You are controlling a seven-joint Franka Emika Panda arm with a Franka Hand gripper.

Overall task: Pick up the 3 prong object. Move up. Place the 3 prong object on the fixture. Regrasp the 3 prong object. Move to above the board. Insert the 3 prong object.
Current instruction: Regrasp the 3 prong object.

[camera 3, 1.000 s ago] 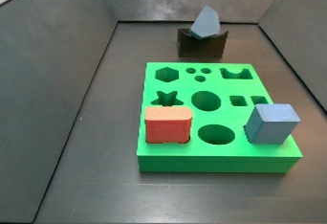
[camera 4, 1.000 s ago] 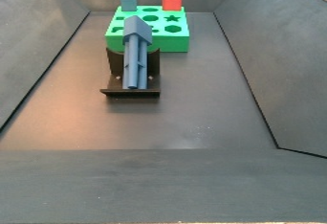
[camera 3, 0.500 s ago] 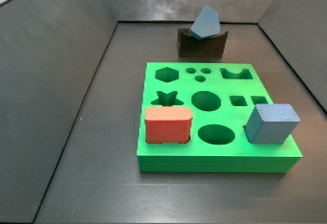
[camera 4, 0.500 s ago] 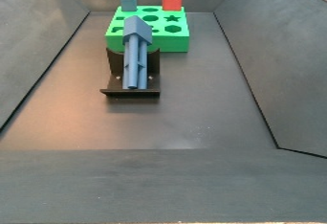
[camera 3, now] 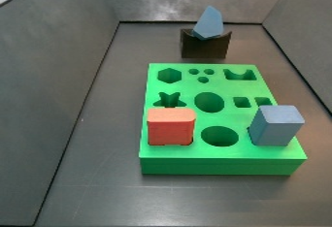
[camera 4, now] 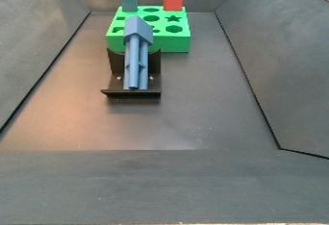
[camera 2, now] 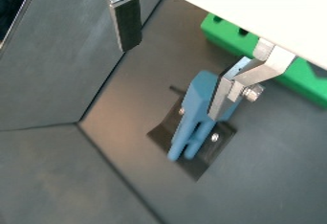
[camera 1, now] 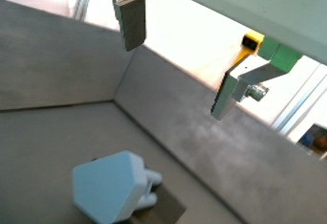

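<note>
Two silver fingers [camera 2: 238,86] are standing wide apart in both wrist views: claw [camera 2: 179,51] released, gripping nothing, hovering above the 3 prong object [camera 4: 138,54]. That piece is lying along the fixture [camera 3: 204,44], on the floor just beside the board [camera 3: 220,119]. Regrasp is probably pending. Risk: the claw looks off-centre, though the angle is poor; one finger touching first could roll the piece off its cradle.
</note>
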